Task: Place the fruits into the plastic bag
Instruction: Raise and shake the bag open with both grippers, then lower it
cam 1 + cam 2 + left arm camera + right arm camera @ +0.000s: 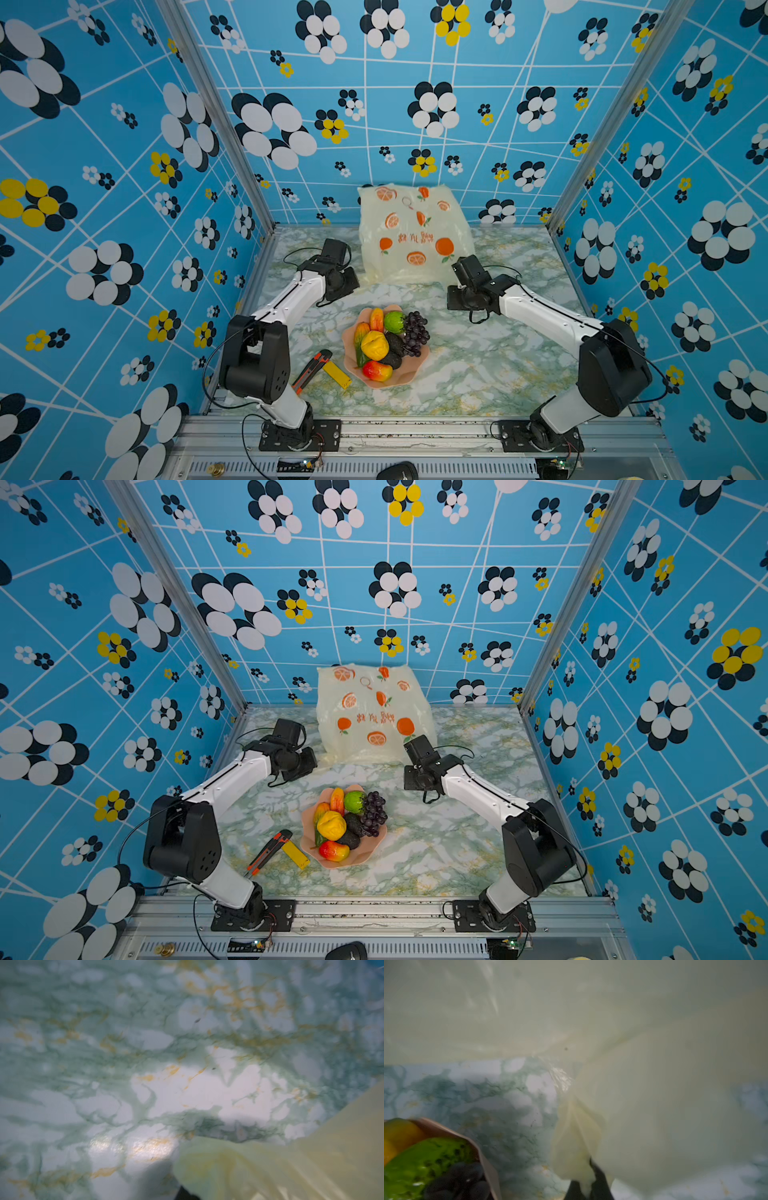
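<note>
Two claws were found fully closed on the plastic bag (411, 237). Left claw (188, 1194) was clamped on a gathered fold of film at the bag's near edge. Right claw (588, 1188) was pinched on another fold, with film seen between its dark fingers (600, 1184). Bag was spread between both claws and propped beyond them against the back wall. Fruits (384, 345) were piled in a pink bowl (395, 382) on the desk (478, 365), on the arm-base side of both claws, roughly between them. Utility knife (311, 370) and yellow block (337, 374) were laid beside the bowl, on the left claw's side.
</note>
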